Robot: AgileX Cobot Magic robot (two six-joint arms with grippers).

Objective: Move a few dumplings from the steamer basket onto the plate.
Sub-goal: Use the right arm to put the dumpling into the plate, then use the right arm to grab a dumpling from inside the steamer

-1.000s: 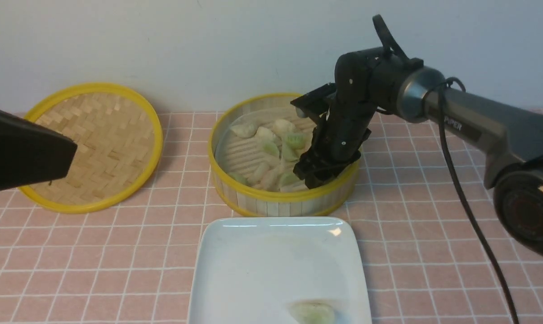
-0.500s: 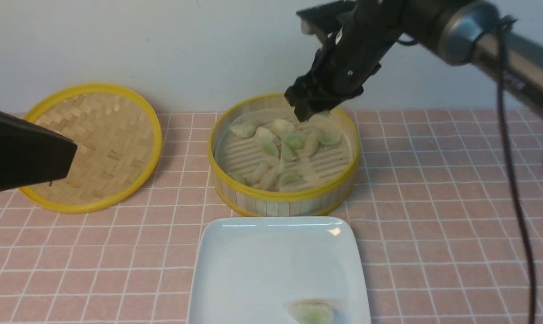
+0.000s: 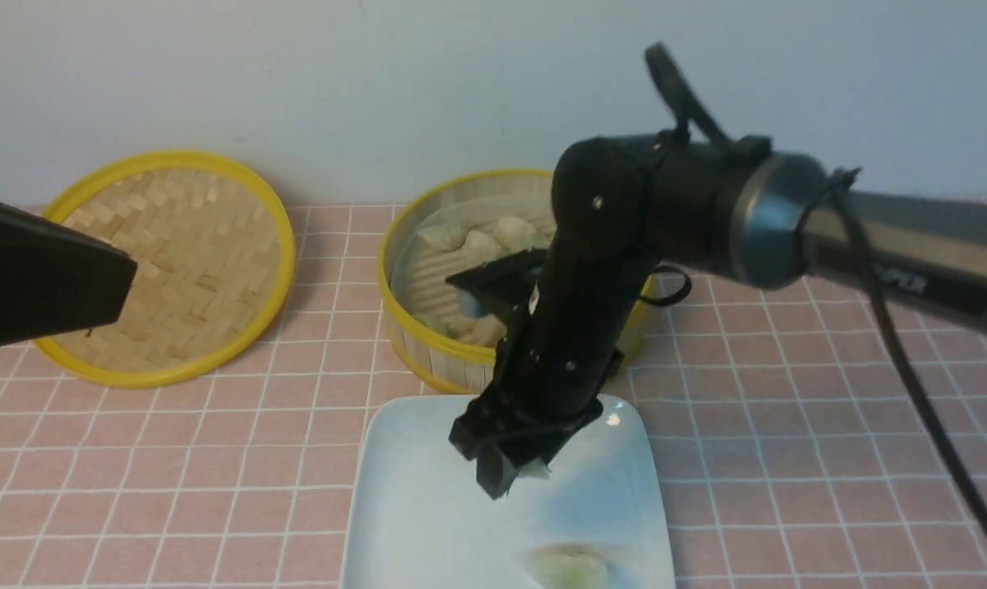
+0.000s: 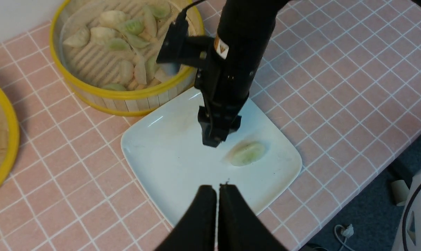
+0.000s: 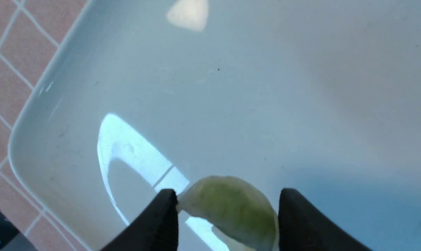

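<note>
surface: pink white-grouted tile tabletop (image 3: 787, 425) beneath right pincer (image 3: 513, 478) | wall (image 3: 297, 82): pale, plain, behind it | right pincer: clasps green-tinted crescent dumpling (image 5: 231, 205) over glossy white plate (image 3: 411, 507) | left pincer (image 4: 217, 190): closed

My fingers (image 5: 154, 223) are black; the dumpling (image 5: 231, 205) between them pale green. The plate (image 5: 231, 87) — glossy white. The surface (image 3: 787, 425) is pink, gridded with white lines; the steamer basket (image 3: 436, 364) tan with yellow rims.
</note>
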